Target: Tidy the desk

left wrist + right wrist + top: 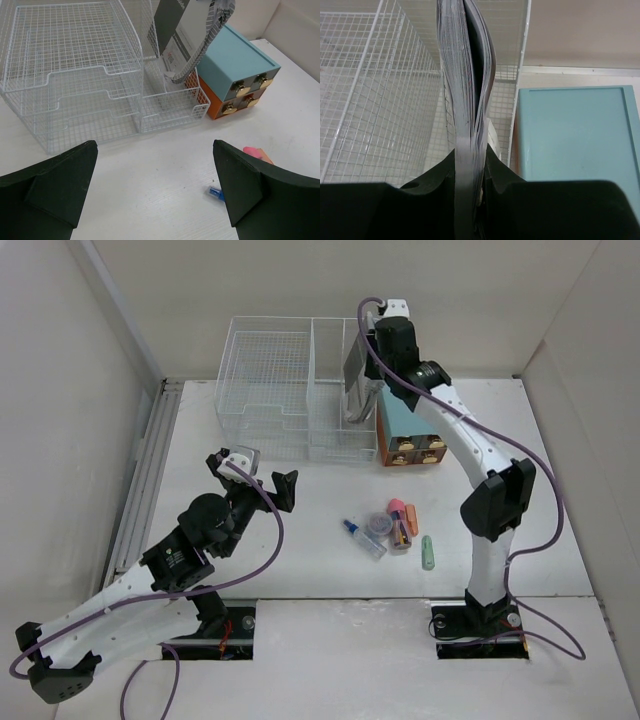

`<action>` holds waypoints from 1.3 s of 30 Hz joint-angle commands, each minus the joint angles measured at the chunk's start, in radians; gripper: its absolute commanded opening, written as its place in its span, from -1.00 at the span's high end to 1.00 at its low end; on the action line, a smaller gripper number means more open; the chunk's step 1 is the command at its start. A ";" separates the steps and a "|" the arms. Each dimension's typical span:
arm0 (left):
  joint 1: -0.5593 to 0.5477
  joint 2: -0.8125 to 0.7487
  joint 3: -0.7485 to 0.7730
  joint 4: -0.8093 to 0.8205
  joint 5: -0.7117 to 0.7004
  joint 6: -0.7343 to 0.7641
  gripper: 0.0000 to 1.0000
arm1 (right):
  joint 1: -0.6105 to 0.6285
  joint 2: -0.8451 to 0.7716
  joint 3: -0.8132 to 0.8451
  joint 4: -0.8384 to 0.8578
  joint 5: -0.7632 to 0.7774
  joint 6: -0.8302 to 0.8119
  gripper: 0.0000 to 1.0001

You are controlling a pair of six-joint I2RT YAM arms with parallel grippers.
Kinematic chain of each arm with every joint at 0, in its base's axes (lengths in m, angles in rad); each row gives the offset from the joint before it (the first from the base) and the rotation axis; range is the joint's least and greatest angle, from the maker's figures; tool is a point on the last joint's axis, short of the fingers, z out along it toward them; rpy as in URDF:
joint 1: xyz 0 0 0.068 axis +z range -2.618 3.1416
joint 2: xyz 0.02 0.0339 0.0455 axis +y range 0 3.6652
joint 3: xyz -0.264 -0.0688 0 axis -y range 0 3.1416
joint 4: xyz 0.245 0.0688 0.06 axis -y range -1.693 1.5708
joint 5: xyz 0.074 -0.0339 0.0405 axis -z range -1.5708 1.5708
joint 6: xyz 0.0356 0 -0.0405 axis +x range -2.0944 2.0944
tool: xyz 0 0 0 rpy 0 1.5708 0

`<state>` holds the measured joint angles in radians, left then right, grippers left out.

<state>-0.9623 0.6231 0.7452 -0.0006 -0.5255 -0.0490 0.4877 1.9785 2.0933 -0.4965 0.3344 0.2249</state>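
The white desk (300, 565) carries a white wire basket (265, 390) at the back. My right gripper (470, 165) is shut on a thick grey booklet (467, 75), holding it upright, edge on, over the basket's narrow right compartment (170, 107). In the top view the booklet (357, 380) hangs below the right gripper (378, 345), partly inside the mesh. My left gripper (252, 475) stands open above the bare desk in front of the basket, with nothing between its fingers (55, 180).
A teal and orange drawer box (412, 430) stands right of the basket, close to the booklet. Small items lie mid-desk: a blue-capped bottle (362, 538), a pink eraser (395, 507), an orange marker (410, 516), a green highlighter (428, 552). A grooved rail (150, 470) runs along the left edge.
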 commanded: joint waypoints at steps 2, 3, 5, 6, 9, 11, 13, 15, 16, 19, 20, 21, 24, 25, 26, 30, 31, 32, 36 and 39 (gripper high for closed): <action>-0.003 -0.016 -0.006 0.033 -0.004 0.012 -1.00 | 0.014 0.012 0.131 0.081 -0.017 0.025 1.00; -0.003 -0.016 -0.006 0.033 0.005 0.012 -1.00 | 0.014 0.013 0.131 0.069 -0.026 0.025 1.00; -0.003 -0.016 -0.006 0.033 0.005 0.012 -1.00 | 0.014 0.025 0.161 0.056 -0.035 0.025 1.00; -0.003 -0.016 -0.006 0.033 0.005 0.012 -1.00 | 0.014 0.039 0.162 0.056 -0.035 0.034 1.00; -0.003 -0.016 -0.006 0.033 0.005 0.012 -1.00 | 0.014 0.062 0.185 0.033 -0.035 0.034 1.00; -0.003 -0.016 -0.006 0.033 0.005 0.012 -1.00 | 0.014 0.062 0.185 0.024 -0.035 0.034 1.00; -0.003 -0.016 -0.006 0.033 0.005 0.012 -1.00 | 0.014 0.071 0.194 0.024 -0.035 0.034 1.00; -0.003 -0.016 -0.006 0.033 0.015 0.012 -1.00 | 0.014 0.080 0.194 0.015 -0.046 0.034 1.00; -0.003 -0.016 -0.006 0.033 0.015 0.012 -1.00 | 0.014 0.080 0.203 0.015 -0.046 0.034 0.98; -0.003 -0.016 -0.006 0.033 0.015 0.012 -1.00 | 0.014 0.089 0.215 0.015 -0.075 0.034 0.26; -0.003 -0.016 -0.006 0.033 0.015 0.012 -1.00 | 0.014 0.100 0.215 0.015 -0.098 0.034 -0.07; -0.003 -0.016 -0.006 0.033 0.015 0.012 -1.00 | 0.014 0.100 0.215 0.015 -0.107 0.034 -0.18; -0.003 -0.006 -0.006 0.033 0.015 0.012 -1.00 | 0.014 0.100 0.215 0.025 -0.129 0.021 -0.42; -0.003 -0.006 -0.006 0.033 0.015 0.012 -1.00 | 0.014 0.089 0.215 0.026 -0.129 0.021 -0.52; -0.003 0.003 -0.006 0.033 0.015 0.012 -1.00 | 0.014 0.089 0.215 0.035 -0.129 0.008 -0.52; -0.003 0.003 -0.006 0.033 0.024 0.012 -1.00 | 0.014 0.030 0.215 0.035 -0.120 -0.022 -0.55; -0.003 0.003 -0.006 0.033 0.024 0.012 -1.00 | 0.014 0.014 0.206 0.044 -0.107 -0.022 -0.55; -0.003 0.003 -0.006 0.033 0.024 0.012 -1.00 | 0.014 -0.009 0.191 0.044 -0.097 -0.022 -0.49; -0.003 0.013 -0.015 0.059 0.067 0.012 -0.96 | -0.010 -0.185 -0.007 0.093 -0.100 -0.112 0.93; -0.003 0.058 -0.015 0.097 0.130 -0.009 -0.31 | -0.104 -0.384 -0.301 0.180 -0.352 -0.196 1.00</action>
<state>-0.9623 0.6498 0.7399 0.0162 -0.4614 -0.0490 0.4633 1.7668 1.9232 -0.4473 0.1478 0.1234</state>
